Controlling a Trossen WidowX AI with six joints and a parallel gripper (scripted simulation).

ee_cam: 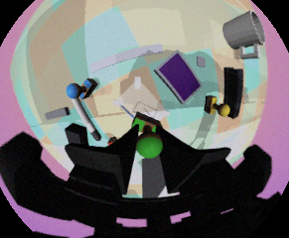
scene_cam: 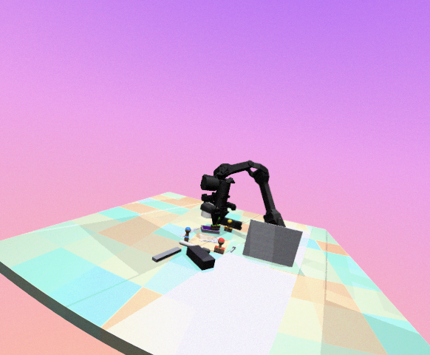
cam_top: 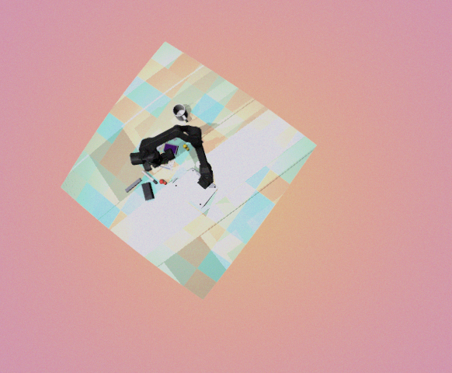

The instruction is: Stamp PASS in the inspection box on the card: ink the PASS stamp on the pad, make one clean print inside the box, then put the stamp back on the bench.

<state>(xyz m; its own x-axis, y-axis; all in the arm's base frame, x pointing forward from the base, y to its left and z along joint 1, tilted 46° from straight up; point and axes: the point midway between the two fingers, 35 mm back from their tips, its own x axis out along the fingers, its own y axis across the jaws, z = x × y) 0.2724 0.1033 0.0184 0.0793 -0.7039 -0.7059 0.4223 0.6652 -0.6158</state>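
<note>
My gripper (ee_cam: 147,127) (scene_cam: 215,222) points down and is shut on the green-knobbed stamp (ee_cam: 149,147) (scene_cam: 215,226). The stamp's base hangs below the fingertips; its printing face is hidden and no lettering is readable. In the wrist view it overlaps the near part of the pale card (scene_cam: 208,239), whose thin box lines show just beyond the base. The height of the stamp over the card is hard to tell. The purple ink pad (ee_cam: 179,76) (cam_top: 170,149) (scene_cam: 206,228) lies beyond and to the right of the stamp in the wrist view. Any print is not discernible.
Blue-knobbed (ee_cam: 72,90) (scene_cam: 187,230), yellow-knobbed (ee_cam: 224,110) (cam_top: 186,147) and red-knobbed (scene_cam: 221,240) (cam_top: 162,182) stamps stand around the card. A marker (ee_cam: 85,118), black block (cam_top: 147,191) (scene_cam: 199,257), grey bar (cam_top: 133,185) and mug (ee_cam: 242,30) are nearby. A grey panel (scene_cam: 272,242) stands near the arm's base.
</note>
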